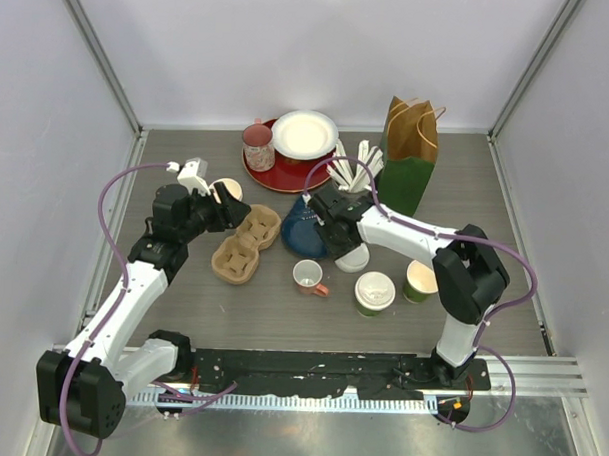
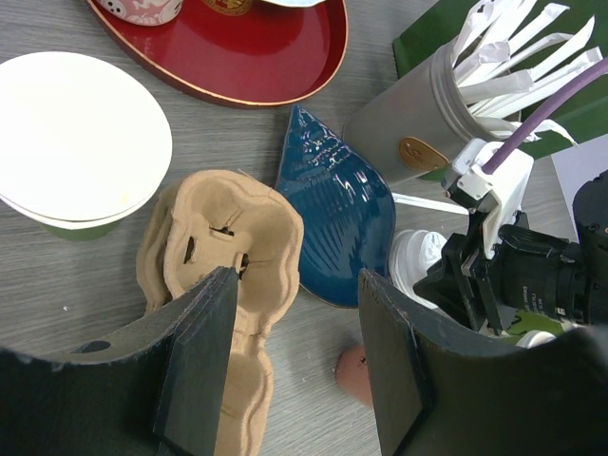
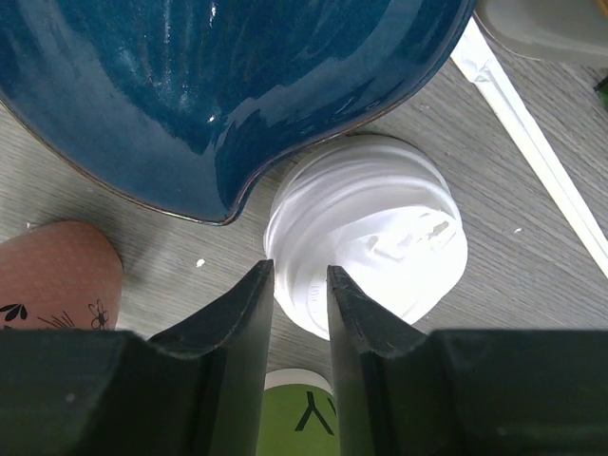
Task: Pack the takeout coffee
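Grey wood-grain bench (image 1: 261, 317) between white walls carries everything. The right end effector (image 3: 299, 277) has its fingers drawn nearly together, just above a loose white lid (image 3: 380, 237). That lid lies on the bench just beside the blue shell dish (image 3: 190, 85), sip slot facing up. The left end effector (image 2: 299, 366) is partly open and holds nothing, hovering above the cardboard cup carrier (image 2: 228, 247). An open green cup (image 2: 76, 142) stands upright beside the carrier. A lidded green cup (image 1: 374, 292) and a second open green cup (image 1: 420, 280) stand upright near the right arm.
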Motion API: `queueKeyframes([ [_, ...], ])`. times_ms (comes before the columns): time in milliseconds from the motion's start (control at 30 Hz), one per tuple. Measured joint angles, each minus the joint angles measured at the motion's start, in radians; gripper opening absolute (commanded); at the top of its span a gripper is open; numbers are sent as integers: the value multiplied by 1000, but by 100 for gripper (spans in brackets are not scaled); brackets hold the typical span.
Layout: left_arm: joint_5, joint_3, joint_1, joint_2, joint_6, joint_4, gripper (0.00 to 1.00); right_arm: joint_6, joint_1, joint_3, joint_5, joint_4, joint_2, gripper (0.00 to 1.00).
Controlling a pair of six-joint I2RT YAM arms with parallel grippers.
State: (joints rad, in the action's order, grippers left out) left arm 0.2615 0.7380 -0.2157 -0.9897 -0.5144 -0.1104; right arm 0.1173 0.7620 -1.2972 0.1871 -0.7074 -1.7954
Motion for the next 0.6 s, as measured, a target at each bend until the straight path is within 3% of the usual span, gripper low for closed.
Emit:
queueKeyframes([
  [200, 1, 0, 0, 0, 0, 0, 57, -3, 12, 6, 3, 0, 4, 35],
  [367, 3, 0, 0, 0, 0, 0, 57, -8, 28, 7, 26, 2, 4, 24],
  [600, 5, 0, 0, 0, 0, 0, 57, -7, 29, 21, 82, 0, 2, 23],
])
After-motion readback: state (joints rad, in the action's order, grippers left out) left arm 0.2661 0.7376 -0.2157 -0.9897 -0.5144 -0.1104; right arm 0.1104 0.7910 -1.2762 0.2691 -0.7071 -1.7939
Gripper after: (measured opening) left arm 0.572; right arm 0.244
